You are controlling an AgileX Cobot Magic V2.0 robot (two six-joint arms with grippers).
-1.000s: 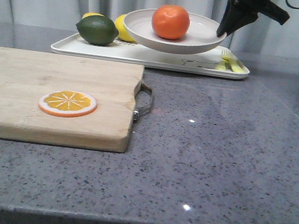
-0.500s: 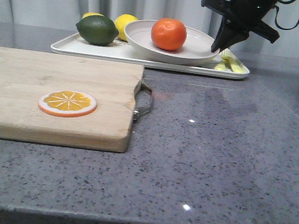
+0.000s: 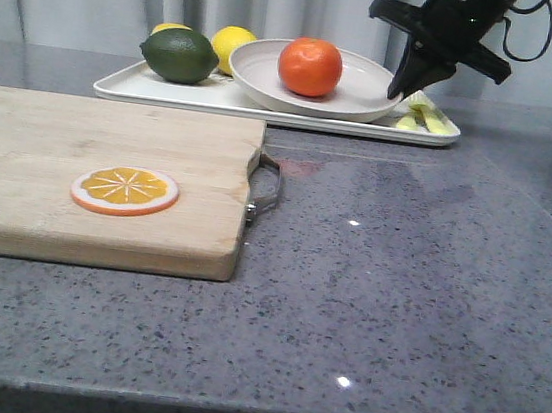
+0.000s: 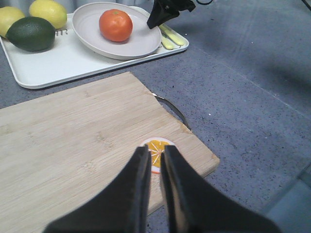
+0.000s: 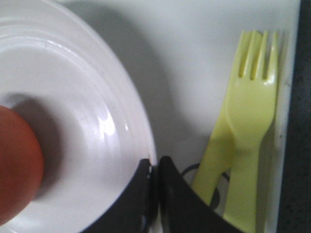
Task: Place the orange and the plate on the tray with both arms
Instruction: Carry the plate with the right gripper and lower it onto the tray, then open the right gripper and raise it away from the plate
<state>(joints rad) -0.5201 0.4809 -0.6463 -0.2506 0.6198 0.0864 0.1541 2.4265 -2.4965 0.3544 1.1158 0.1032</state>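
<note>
The orange (image 3: 311, 66) sits in the off-white plate (image 3: 364, 102), which rests on the white tray (image 3: 149, 90) at the back. My right gripper (image 3: 404, 84) is shut on the plate's right rim; in the right wrist view its jaws (image 5: 155, 165) pinch the rim (image 5: 141, 121), with the orange (image 5: 17, 165) at the edge. The left wrist view shows the plate (image 4: 87, 26), the orange (image 4: 115, 25) and the tray (image 4: 53, 63) from afar. My left gripper (image 4: 155, 155) is shut and empty, hovering above the cutting board.
A wooden cutting board (image 3: 50, 159) with a metal handle (image 3: 268, 190) lies at front left, an orange slice disc (image 3: 125, 191) on it. On the tray are a green lime (image 3: 179, 55), two lemons (image 3: 230, 45) and yellow-green cutlery (image 3: 423, 119). A curtain hangs behind.
The right gripper has lowered the plate with the orange from the air down onto the tray. It still holds the rim. The left gripper is out of the earlier view.
</note>
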